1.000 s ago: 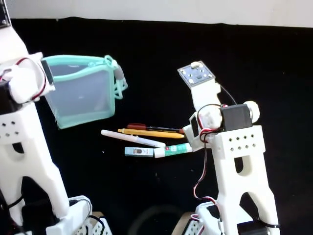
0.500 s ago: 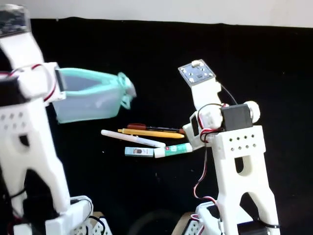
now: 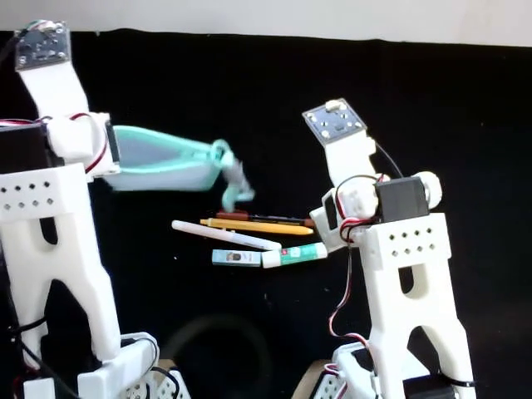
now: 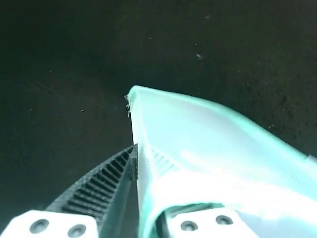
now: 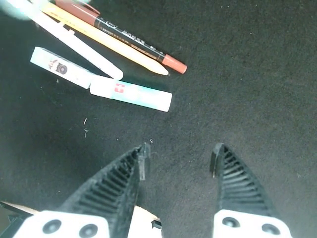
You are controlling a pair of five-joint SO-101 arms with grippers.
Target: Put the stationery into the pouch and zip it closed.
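Pouch (image 3: 162, 162) hangs pinched in the left gripper (image 4: 136, 156), awaiting loading; the right gripper (image 5: 181, 148), wide and empty, must next grasp the teal tube (image 5: 133, 94)

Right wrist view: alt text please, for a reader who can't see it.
The right gripper hangs open and empty above the black table. Ahead of it lie a teal-and-white tube, a pale block, a white pen, a yellow pen and a brown marker.

Setting, as I see it remotely: a robotics lab test bench. Black-draped table (image 3: 274, 91), plain white wall (image 3: 332, 15) behind, two white arm frames (image 3: 407, 249) with exposed wiring (image 3: 347, 226) (red, black, white leads).
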